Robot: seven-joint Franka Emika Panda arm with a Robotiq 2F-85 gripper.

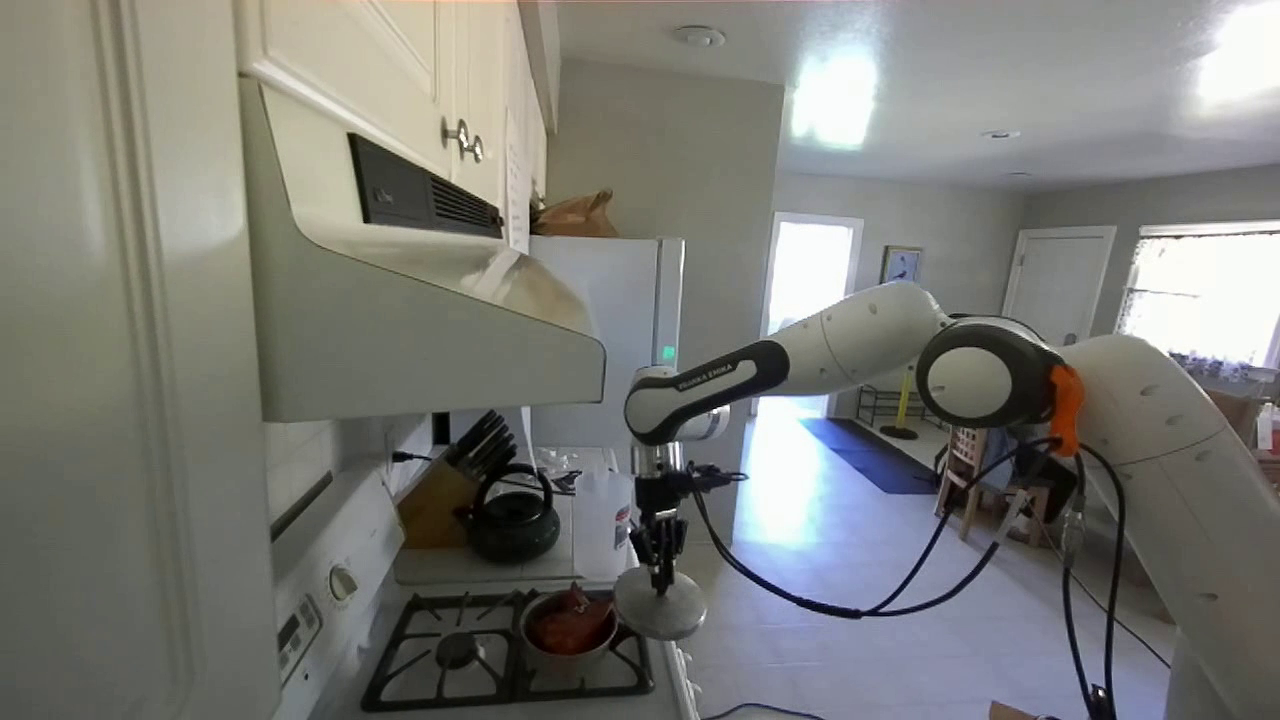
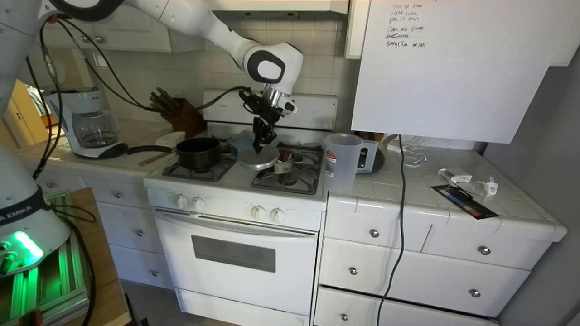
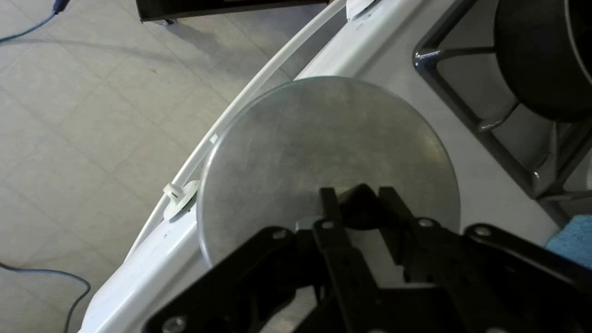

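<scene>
My gripper (image 3: pixel 358 190) is shut on the black knob (image 3: pixel 363 210) of a round grey metal lid (image 3: pixel 314 138). In both exterior views the gripper (image 1: pixel 661 578) (image 2: pixel 258 144) points down with the lid (image 1: pixel 636 606) (image 2: pixel 253 161) under it. The lid hangs above the stove's front part, and in the wrist view it overlaps the stove's front edge. A small pot (image 1: pixel 562 664) with red contents (image 1: pixel 568 628) sits uncovered on a burner beside the lid. The pot (image 2: pixel 285 167) is partly hidden by the lid in an exterior view.
A black saucepan (image 2: pixel 198 156) (image 3: pixel 536 60) stands on another burner. A blue cloth (image 2: pixel 242 141) (image 3: pixel 573 240) lies between burners. A clear pitcher (image 2: pixel 342 170), a dark kettle (image 1: pixel 513 530) and a knife block (image 1: pixel 435 505) stand nearby. The range hood (image 1: pixel 430 345) overhangs the stove.
</scene>
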